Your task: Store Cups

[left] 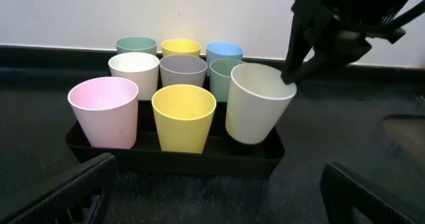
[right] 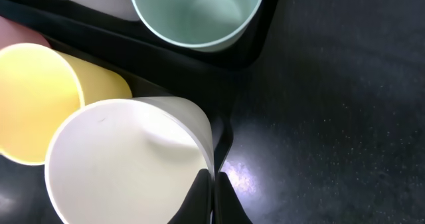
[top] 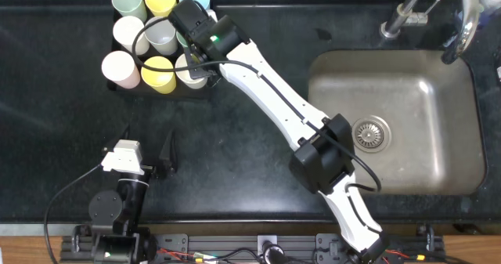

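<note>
Right fingers point(right: 197, 199) are clamped on the rim of the white cup point(right: 126, 164) in the right wrist view, just beside a yellow cup point(right: 40, 98). In the left wrist view, the white cup leans tilted in a corner of the black tray point(left: 199, 161), and the left fingers point(left: 66, 191) stand wide apart. From above, the right arm reaches across to the tray; the left fingers sit over the counter point(top: 63, 107).

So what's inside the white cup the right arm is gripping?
White cup looks empty; only one of the right fingers sits inside its rim. Its floor isn't clearly visible.
</note>
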Controlling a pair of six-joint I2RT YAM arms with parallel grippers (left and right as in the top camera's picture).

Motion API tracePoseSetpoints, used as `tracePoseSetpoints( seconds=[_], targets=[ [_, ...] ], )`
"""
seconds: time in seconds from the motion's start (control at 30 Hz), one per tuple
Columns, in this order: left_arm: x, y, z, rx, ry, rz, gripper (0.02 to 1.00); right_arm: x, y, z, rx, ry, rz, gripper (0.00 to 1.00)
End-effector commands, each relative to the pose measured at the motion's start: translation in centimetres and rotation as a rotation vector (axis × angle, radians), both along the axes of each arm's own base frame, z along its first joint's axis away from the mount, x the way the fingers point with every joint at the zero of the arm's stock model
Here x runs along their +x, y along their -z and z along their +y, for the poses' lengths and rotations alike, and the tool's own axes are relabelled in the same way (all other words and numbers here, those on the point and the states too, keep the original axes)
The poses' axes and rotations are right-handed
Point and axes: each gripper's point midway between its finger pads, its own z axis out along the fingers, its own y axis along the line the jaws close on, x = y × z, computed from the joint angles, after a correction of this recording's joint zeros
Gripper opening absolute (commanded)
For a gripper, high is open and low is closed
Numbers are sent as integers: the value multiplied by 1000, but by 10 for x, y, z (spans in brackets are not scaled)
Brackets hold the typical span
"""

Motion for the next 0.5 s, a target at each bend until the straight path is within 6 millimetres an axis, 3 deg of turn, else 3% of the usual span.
tracePoseSetpoints(
  seconds=[0.03, 0.5],
  targets=[
    [0, 0, 1, 14, -4, -5, 998, 8, -4, 0, 16, 21, -17, 40],
    [0, 0, 1, 14, -3, -5, 998, 17, 14, -3, -3, 20, -7, 45]
  ],
)
